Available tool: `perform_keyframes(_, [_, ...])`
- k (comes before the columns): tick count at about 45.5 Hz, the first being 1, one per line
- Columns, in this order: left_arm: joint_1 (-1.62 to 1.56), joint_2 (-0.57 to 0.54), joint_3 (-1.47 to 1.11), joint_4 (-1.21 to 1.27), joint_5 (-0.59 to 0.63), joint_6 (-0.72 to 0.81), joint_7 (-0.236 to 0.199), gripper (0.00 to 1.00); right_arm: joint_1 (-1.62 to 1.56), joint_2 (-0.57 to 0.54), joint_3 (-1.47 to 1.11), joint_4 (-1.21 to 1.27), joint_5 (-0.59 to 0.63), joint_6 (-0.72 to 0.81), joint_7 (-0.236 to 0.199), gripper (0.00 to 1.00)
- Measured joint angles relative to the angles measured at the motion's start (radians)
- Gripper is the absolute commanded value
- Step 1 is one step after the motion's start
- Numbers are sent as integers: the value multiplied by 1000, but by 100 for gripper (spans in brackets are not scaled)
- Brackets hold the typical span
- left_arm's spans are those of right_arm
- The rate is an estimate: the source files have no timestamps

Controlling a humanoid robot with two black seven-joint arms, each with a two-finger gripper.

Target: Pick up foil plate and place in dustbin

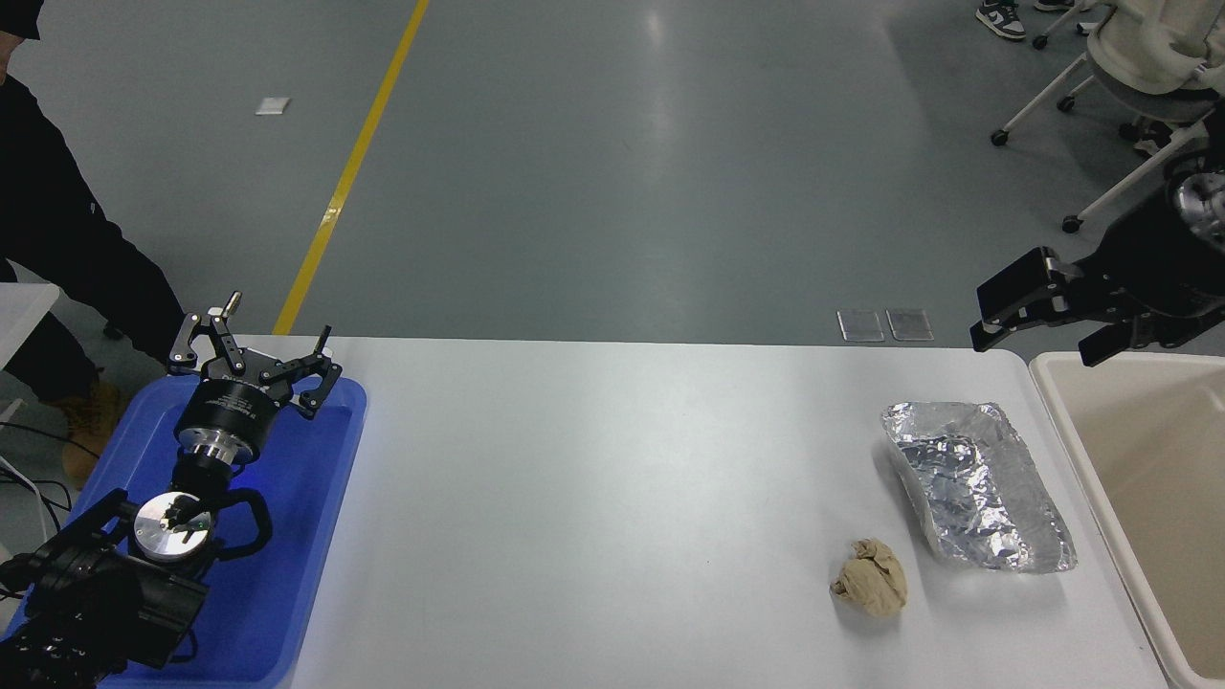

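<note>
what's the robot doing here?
Nothing is held yet. The right claw hangs open in the air past the table's far right corner, beside the dustbin. The foil plate lies untouched on the table, a paper wad beside it. The left claw is parked, open, over the blue tray.

Left gripper (251, 356) parked, fingers spread; right gripper (1038, 321) raised, fingers apart.

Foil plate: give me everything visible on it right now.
The shiny, crinkled silver aluminium-foil plate is roughly rectangular with raised, dented rims. It lies flat and open side up on the white table, near its right end, its long side running diagonally. Nothing touches it: the small crumpled tan paper ball sits apart at its near left, the cream plastic dustbin to its right.
</note>
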Motion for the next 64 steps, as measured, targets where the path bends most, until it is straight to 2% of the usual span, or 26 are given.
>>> perform_keyframes(15, [0,0,0,0,0,0,0,100,-100,-5,-22,-71,-3,-28,-1,100])
perform_keyframes(40, [0,0,0,0,0,0,0,100,-632,3,128,-511,-20,-315,1,100])
perform_keyframes(64, [0,0,0,0,0,0,0,100,-1013,95,228,-654,-22,-619,7,100])
